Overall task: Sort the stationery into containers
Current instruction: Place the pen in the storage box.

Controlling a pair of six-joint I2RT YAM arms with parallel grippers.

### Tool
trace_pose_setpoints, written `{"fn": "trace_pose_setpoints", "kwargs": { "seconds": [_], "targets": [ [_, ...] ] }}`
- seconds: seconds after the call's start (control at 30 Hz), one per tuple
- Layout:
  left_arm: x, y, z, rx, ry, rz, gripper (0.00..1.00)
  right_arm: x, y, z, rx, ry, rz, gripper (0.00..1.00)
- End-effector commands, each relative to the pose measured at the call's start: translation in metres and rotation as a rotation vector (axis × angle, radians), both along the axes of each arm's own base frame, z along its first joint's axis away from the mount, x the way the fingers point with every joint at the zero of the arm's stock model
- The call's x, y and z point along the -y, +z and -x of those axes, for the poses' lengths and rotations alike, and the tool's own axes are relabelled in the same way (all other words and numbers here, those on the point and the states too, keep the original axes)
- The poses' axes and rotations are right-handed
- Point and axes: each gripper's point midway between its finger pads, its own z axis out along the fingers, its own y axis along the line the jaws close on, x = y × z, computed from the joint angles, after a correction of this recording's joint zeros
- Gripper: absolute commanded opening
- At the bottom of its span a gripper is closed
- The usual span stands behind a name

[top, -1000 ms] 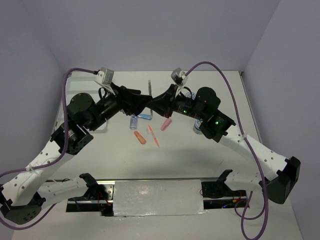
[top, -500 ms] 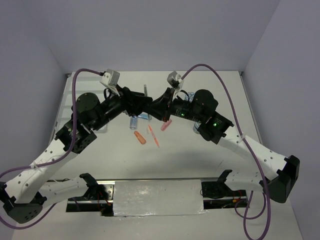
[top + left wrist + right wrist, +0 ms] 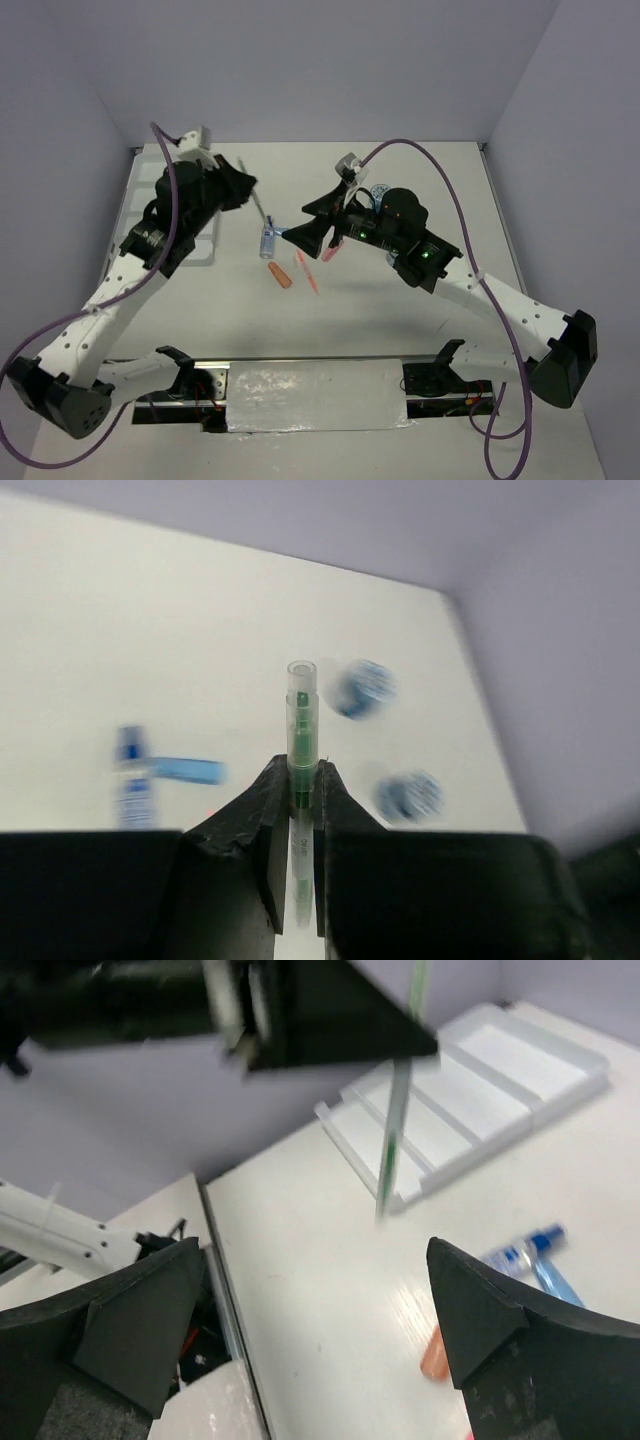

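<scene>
My left gripper (image 3: 300,767) is shut on the thin green pen (image 3: 300,715), which sticks out past the fingertips. From above, the left gripper (image 3: 248,183) holds the pen (image 3: 263,210) in the air near the white tray (image 3: 203,252). My right gripper (image 3: 297,224) stands open and empty over the table's middle. Its wrist view shows the pen (image 3: 398,1130) hanging before the divided tray (image 3: 480,1090). On the table lie the clear bottle (image 3: 268,243), a light blue piece (image 3: 551,1280), an orange piece (image 3: 282,276), a pink piece (image 3: 331,250) and two tape rolls (image 3: 362,688) (image 3: 408,795).
A thin orange stick (image 3: 306,271) lies beside the orange piece. The left arm covers most of the tray from above. Walls close the table at the back and both sides. The arm bases and a metal plate (image 3: 315,395) sit at the near edge.
The two grippers met at the pen over the table's middle. The left one shut on it and carried it left, while the right one opened and stayed about where it was.
</scene>
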Motion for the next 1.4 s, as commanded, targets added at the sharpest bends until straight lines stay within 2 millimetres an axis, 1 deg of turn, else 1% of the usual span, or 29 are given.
{"fn": "trace_pose_setpoints", "kwargs": {
  "seconds": [0.0,0.03,0.07,0.1,0.13,0.17,0.2,0.23,0.27,0.3,0.33,0.4,0.43,0.53,0.57,0.6,0.63,0.7,0.73,0.87,0.97,1.0,1.07,1.1,1.17,1.2,1.27,1.3,1.37],
  "targets": [
    [-0.109,-0.064,-0.048,-0.28,0.466,0.026,0.0,0.023,-0.017,-0.015,-0.041,-0.131,0.008,1.0],
    [-0.146,-0.098,-0.057,-0.389,0.581,0.068,0.0,0.029,-0.018,-0.018,-0.044,-0.166,0.007,1.0],
    [-0.163,-0.114,-0.061,-0.432,0.63,0.091,0.0,0.033,-0.029,-0.019,-0.061,-0.183,0.021,1.0],
    [-0.18,-0.129,-0.062,-0.47,0.681,0.117,0.0,0.038,-0.028,-0.019,-0.055,-0.195,0.014,1.0],
    [-0.195,-0.145,-0.063,-0.517,0.742,0.157,0.0,0.039,-0.031,-0.017,-0.057,-0.195,0.018,1.0],
    [-0.227,-0.171,-0.063,-0.572,0.845,0.172,0.0,0.041,-0.04,-0.015,-0.064,-0.191,0.028,1.0],
    [-0.24,-0.181,-0.061,-0.596,0.903,0.179,0.0,0.042,-0.038,-0.012,-0.056,-0.185,0.022,1.0],
    [-0.255,-0.194,-0.06,-0.621,0.982,0.188,0.0,0.042,-0.042,-0.01,-0.059,-0.174,0.026,1.0],
    [-0.271,-0.198,-0.059,-0.62,1.032,0.201,0.0,0.043,-0.048,-0.009,-0.066,-0.171,0.036,1.0],
    [-0.28,-0.197,-0.063,-0.599,1.067,0.226,0.0,0.043,-0.051,-0.007,-0.069,-0.165,0.043,1.0],
    [-0.298,-0.201,-0.061,-0.597,1.134,0.233,0.0,0.042,-0.053,-0.006,-0.072,-0.159,0.046,1.0],
    [-0.308,-0.206,-0.062,-0.603,1.166,0.264,0.0,0.042,-0.059,-0.005,-0.074,-0.152,0.059,1.0],
    [-0.317,-0.213,-0.059,-0.621,1.203,0.288,0.0,0.042,-0.061,-0.005,-0.076,-0.15,0.062,1.0],
    [-0.328,-0.228,-0.047,-0.649,1.279,0.306,0.0,0.042,-0.064,-0.005,-0.079,-0.149,0.067,1.0],
    [-0.334,-0.23,-0.045,-0.642,1.305,0.324,0.0,0.041,-0.065,-0.005,-0.08,-0.146,0.066,1.0],
    [-0.336,-0.236,-0.042,-0.657,1.313,0.329,0.0,0.04,-0.065,-0.006,-0.08,-0.146,0.068,1.0],
    [-0.342,-0.246,-0.038,-0.671,1.333,0.342,0.01,0.039,-0.065,-0.006,-0.079,-0.143,0.067,1.0],
    [-0.344,-0.255,-0.036,-0.689,1.336,0.377,0.03,0.037,-0.065,-0.006,-0.084,-0.132,0.066,1.0],
    [-0.349,-0.262,-0.036,-0.684,1.345,0.394,0.06,0.036,-0.065,-0.006,-0.084,-0.127,0.066,1.0],
    [-0.355,-0.272,-0.044,-0.669,1.329,0.451,0.12,0.032,-0.059,-0.004,-0.078,-0.106,0.064,1.0],
    [-0.357,-0.272,-0.051,-0.655,1.314,0.46,0.23,0.031,-0.059,-0.006,-0.079,-0.104,0.072,1.0],
    [-0.356,-0.272,-0.055,-0.659,1.301,0.457,0.32,0.031,-0.06,-0.005,-0.081,-0.103,0.074,1.0],
    [-0.357,-0.274,-0.058,-0.665,1.292,0.458,0.38,0.031,-0.061,-0.005,-0.08,-0.101,0.078,1.0],
    [-0.356,-0.275,-0.058,-0.673,1.288,0.455,0.45,0.03,-0.062,-0.006,-0.08,-0.103,0.08,1.0],
    [-0.355,-0.283,-0.056,-0.706,1.288,0.453,0.52,0.03,-0.063,-0.007,-0.083,-0.106,0.085,1.0],
    [-0.354,-0.288,-0.053,-0.718,1.292,0.45,0.59,0.03,-0.063,-0.008,-0.083,-0.107,0.088,1.0],
    [-0.354,-0.295,-0.05,-0.74,1.306,0.448,0.66,0.029,-0.063,-0.009,-0.083,-0.106,0.089,1.0],
    [-0.353,-0.302,-0.045,-0.763,1.31,0.445,0.73,0.029,-0.061,-0.009,-0.08,-0.107,0.088,1.0],
    [-0.349,-0.303,-0.045,-0.778,1.295,0.452,0.81,0.028,-0.065,-0.012,-0.092,-0.118,0.103,1.0]
  ]
}}
